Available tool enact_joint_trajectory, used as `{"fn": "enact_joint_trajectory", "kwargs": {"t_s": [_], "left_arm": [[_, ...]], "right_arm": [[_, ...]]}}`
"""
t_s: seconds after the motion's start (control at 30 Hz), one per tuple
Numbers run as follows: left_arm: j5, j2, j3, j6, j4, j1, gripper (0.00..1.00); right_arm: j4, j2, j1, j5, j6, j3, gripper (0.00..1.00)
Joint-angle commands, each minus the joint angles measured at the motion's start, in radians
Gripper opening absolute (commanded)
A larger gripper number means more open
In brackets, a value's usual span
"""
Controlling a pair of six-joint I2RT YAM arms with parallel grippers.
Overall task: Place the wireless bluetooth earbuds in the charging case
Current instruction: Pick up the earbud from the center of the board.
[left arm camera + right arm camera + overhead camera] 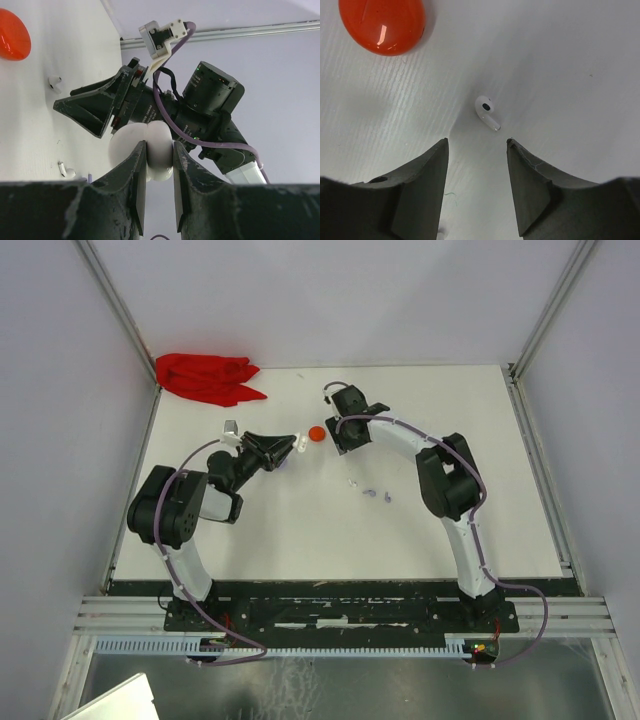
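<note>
We had left gripper (159, 167) pinching the white charging case (125, 145), near the red disc (382, 25). Right gripper (477, 150) jaws spread, nothing between. Whitish earbud (486, 112) lay just ahead of it, beside the disc.

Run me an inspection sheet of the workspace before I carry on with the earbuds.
Surface: white table, matt.
Job's things: white charging case in the left tool; white earbud lying loose; purple earbuds loose, nearer the arm bases.
Clutter: red cloth at the far left corner; red rounded piece beside the white earbud.
Tools: left tool shut on the case; right tool open, tips just short of the white earbud.
Cables: purple cables run along both arms.
Surroundings: plain walls, metal frame posts.
</note>
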Motion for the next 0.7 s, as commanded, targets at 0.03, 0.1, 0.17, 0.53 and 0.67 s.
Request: {"fn": "enact_joint_trajectory", "kwargs": {"t_s": [0.03,0.1,0.17,0.53,0.67], "left_arm": [[0.019,0.002,-0.001,-0.035,0.088,0.007,0.03],[0.019,0.004,0.001,-0.034,0.087,0.008,0.03],[0.021,0.007,0.001,-0.035,0.088,0.009,0.03],[0.026,0.014,0.002,-0.039,0.093,0.023,0.03],[0.028,0.018,0.006,-0.039,0.093,0.025,0.03]], "right_arm": [[0.06,0.027,-0.004,0.048,-0.019,0.065,0.57],[0.063,0.041,-0.005,0.05,-0.022,0.081,0.57],[0.068,0.053,-0.005,0.05,-0.023,0.091,0.57],[0.05,0.111,-0.018,0.044,-0.019,0.171,0.53],[0.053,0.11,-0.025,0.041,-0.006,0.169,0.5]]}}
